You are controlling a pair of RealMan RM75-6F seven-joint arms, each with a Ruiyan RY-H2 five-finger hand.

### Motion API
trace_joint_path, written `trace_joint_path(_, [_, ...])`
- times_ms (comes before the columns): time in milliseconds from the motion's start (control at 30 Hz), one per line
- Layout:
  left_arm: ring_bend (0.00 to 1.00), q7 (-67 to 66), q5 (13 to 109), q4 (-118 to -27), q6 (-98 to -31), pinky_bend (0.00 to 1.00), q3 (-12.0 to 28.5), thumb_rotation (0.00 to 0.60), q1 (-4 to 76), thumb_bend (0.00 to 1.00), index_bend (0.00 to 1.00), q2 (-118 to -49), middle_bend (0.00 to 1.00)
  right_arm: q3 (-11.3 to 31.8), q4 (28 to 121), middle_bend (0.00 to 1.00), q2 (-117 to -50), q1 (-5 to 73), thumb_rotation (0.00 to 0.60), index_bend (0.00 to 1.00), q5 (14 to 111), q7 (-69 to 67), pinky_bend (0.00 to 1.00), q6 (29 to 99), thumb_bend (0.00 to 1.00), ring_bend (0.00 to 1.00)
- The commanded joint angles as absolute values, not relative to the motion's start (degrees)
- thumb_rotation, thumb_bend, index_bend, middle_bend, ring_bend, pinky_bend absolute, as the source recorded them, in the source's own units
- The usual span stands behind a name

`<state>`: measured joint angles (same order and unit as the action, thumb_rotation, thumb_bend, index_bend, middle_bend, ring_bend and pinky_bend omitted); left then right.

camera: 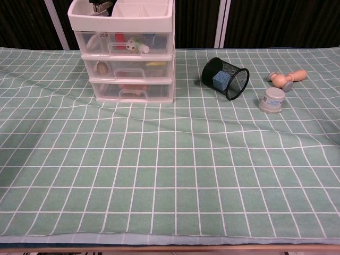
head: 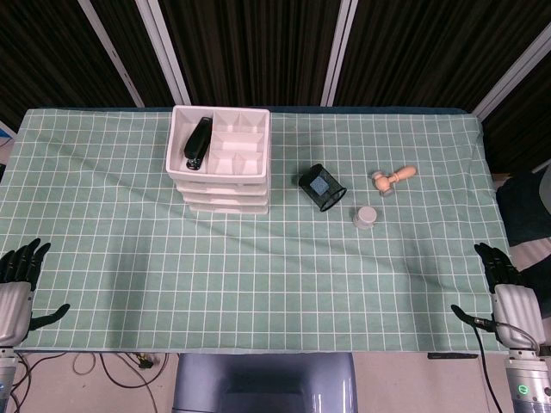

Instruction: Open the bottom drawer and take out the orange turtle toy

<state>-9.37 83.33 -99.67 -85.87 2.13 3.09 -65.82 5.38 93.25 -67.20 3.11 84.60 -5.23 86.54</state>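
Task status: not started. The bottom drawer (camera: pixel 132 90) of the white drawer unit (camera: pixel 126 53) is closed — something pinkish-orange shows through its clear front, presumably the orange turtle toy (camera: pixel 127 88), though its shape is not resolvable. The left hand (head: pixel 17 284) and right hand (head: pixel 508 292) rest at the table's near edge, fingers apart, holding nothing — well apart from the unit. Remaining: reach, pull the drawer, extract the toy

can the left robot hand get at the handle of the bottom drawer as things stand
Probably yes: the left robot hand is open at the near edge, and only bare green checked cloth lies before the white plastic drawer unit's bottom drawer.
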Motion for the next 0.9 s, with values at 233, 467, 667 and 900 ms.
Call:
trace_joint_path(233, [0.00, -9.32, 83.36, -99.70, -86.01, 0.02, 2.13, 0.600, 3.02, 0.08, 0.00, -65.74, 0.00, 5.37, 93.24, 0.10, -67.21, 3.10, 0.600, 0.00, 84.78, -5.27, 0.18, 86.69, 0.10, 0.00])
trace_joint_path(467, [0.00, -9.34, 83.47, -99.65, -85.82, 0.02, 2.04, 0.600, 3.10, 0.08, 0.00, -65.74, 0.00, 5.59, 92.36, 0.10, -67.33, 3.24, 0.600, 0.00, 85.40, -4.33, 0.18, 87.33, 0.10, 0.00])
trace_joint_path(667, [0.00, -9.64, 83.76, -99.88, -85.65, 0.02, 2.14, 0.600, 3.40, 0.08, 0.00, -65.96, 0.00, 5.85, 91.67, 0.10, -67.93, 3.19, 0.600, 0.00, 85.34, -3.98, 0.18, 87.87, 0.10, 0.00])
trace_joint_path(900, [0.14, -12.11, 82.07, -101.71, -83.78, 0.30, 4.24, 0.600, 5.59, 0.14, 0.00, -66.15, 0.08, 6.59, 89.55, 0.10, -68.72, 3.33, 0.600, 0.00, 86.08, -2.50, 0.18, 89.51, 0.10, 0.00])
